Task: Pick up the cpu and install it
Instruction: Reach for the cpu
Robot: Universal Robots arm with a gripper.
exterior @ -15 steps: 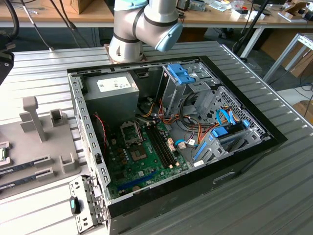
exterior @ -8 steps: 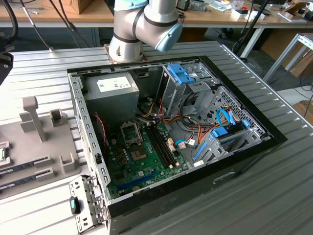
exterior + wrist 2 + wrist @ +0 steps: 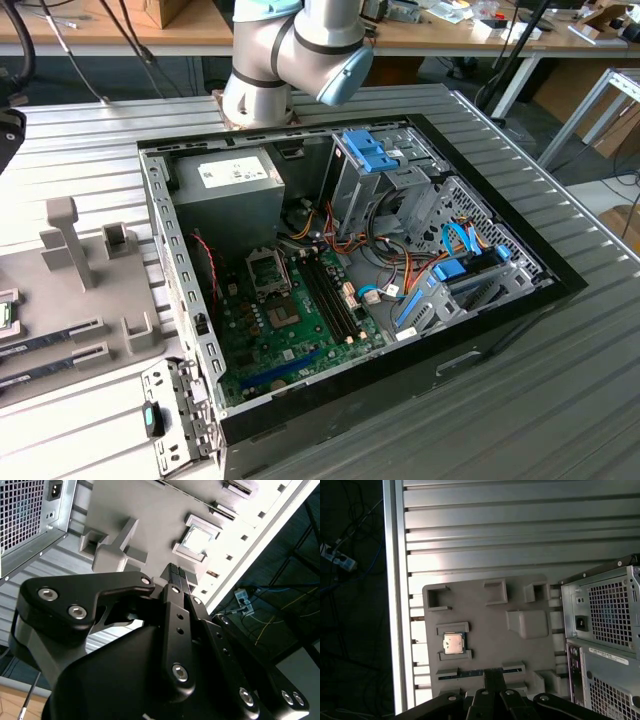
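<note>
cpu: lies flat, metal top up, in a square recess (image 3: 453,643) of the grey holder tray (image 3: 485,605); it also shows in the second wrist view (image 3: 197,540).
Holder tray: rests on the worktop, just beside the computer case; a memory stick (image 3: 470,672) sits in a slot near the cpu.
Worktop: ribbed aluminium (image 3: 560,400).
Computer case: open (image 3: 500,330), motherboard (image 3: 270,340) exposed, socket (image 3: 268,270) unfilled.
Room: wooden desks (image 3: 100,30) behind; cables on the dark floor (image 3: 350,555).
Tool: fingers pressed together (image 3: 177,575), holding nothing, hanging over the holder, clear of the cpu.
</note>
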